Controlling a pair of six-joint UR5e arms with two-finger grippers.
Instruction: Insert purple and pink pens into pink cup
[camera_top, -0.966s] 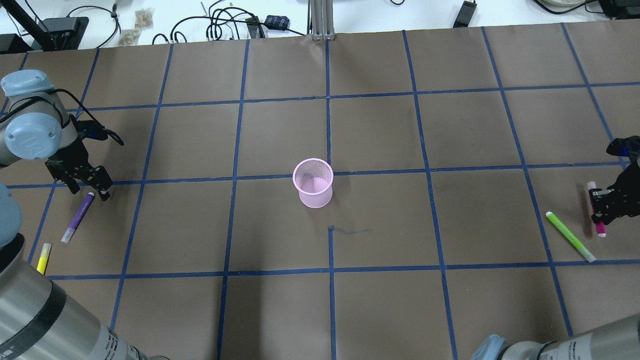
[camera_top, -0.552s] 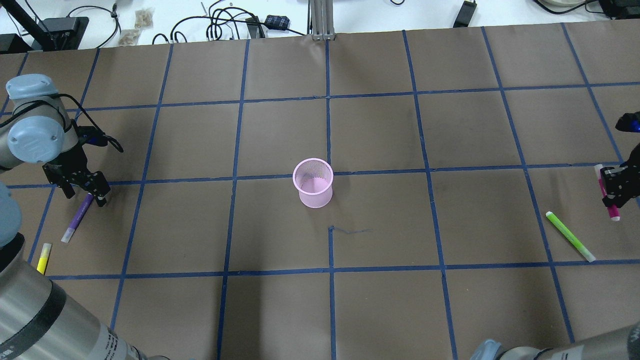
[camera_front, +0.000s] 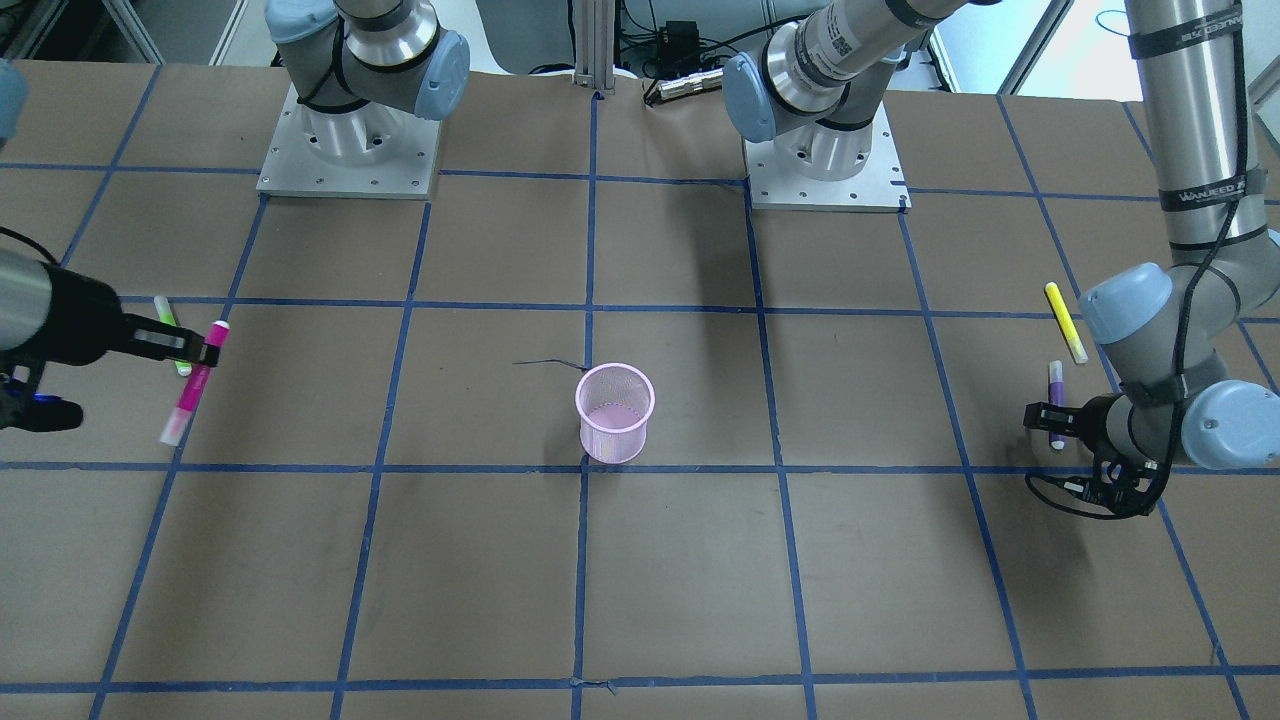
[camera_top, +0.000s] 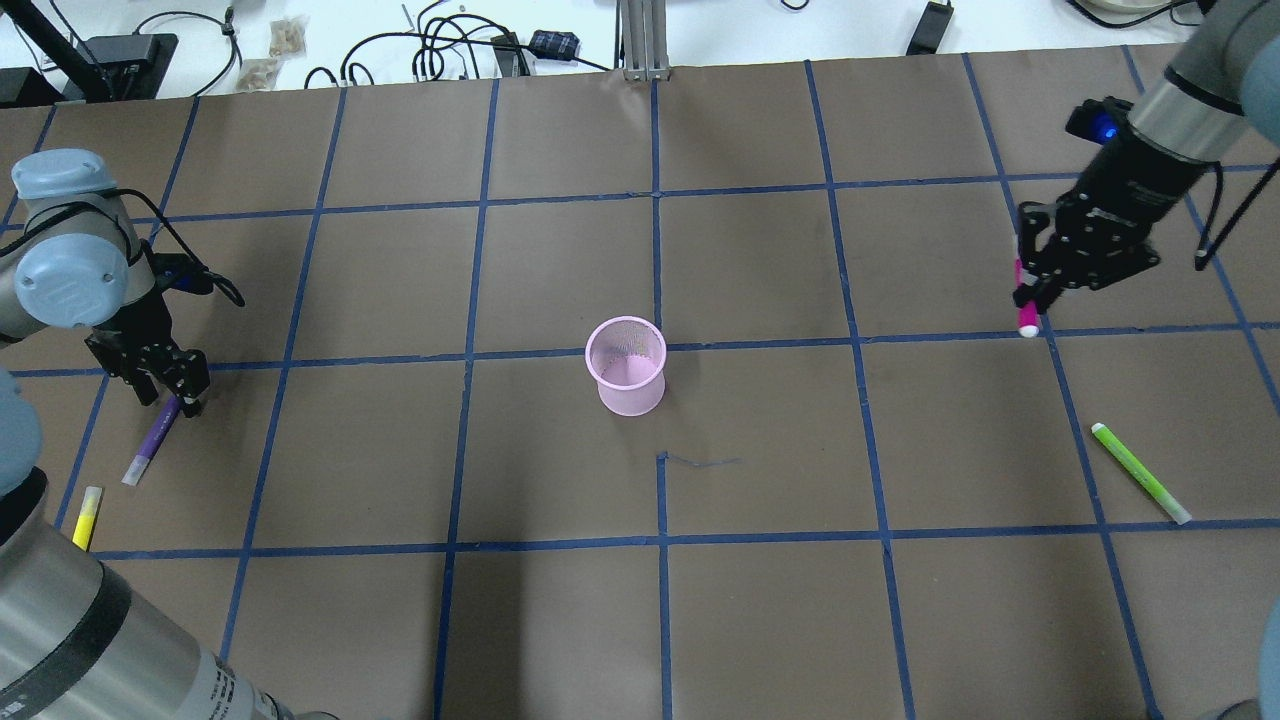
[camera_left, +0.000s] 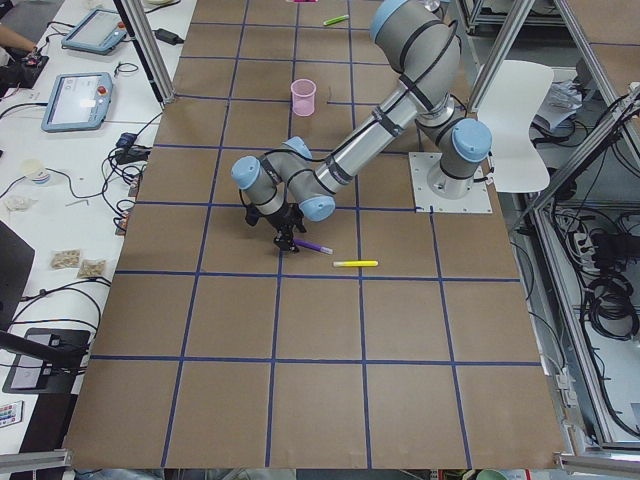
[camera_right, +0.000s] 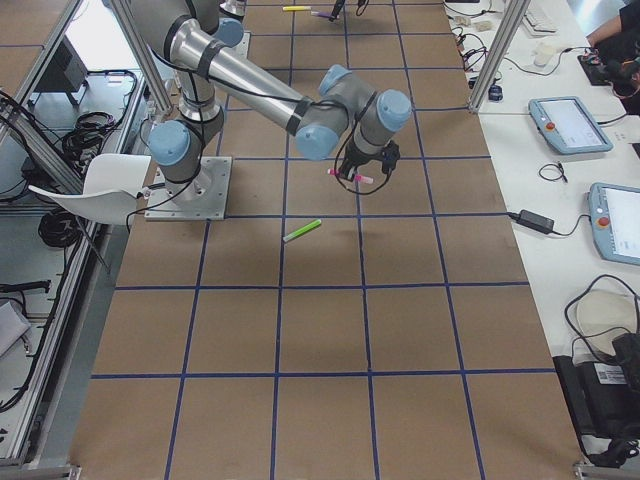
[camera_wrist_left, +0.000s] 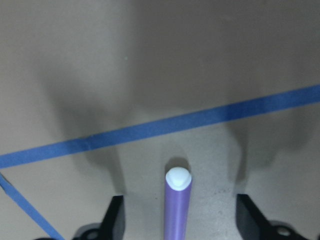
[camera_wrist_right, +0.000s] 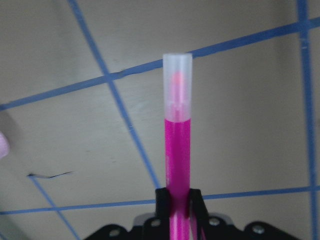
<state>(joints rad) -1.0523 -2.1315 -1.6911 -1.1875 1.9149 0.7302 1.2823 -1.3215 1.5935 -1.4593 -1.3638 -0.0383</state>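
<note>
Pink pen (camera_top: 1026, 318) is clamped in my right gripper (camera_top: 1033, 287), held tilted above the surface (camera_top: 760, 600), well to the right of the pink cup (camera_top: 627, 365). That cup stands upright in the middle. Purple pen (camera_top: 152, 445) lies flat on the surface at the far left. My left gripper (camera_top: 172, 398) sits low over its upper end, fingers (camera_wrist_left: 115, 219) spread apart on either side of the barrel without touching it. A yellow pen (camera_top: 88, 515) lies nearby, and a green pen (camera_top: 1140, 472) lies at the right.
</note>
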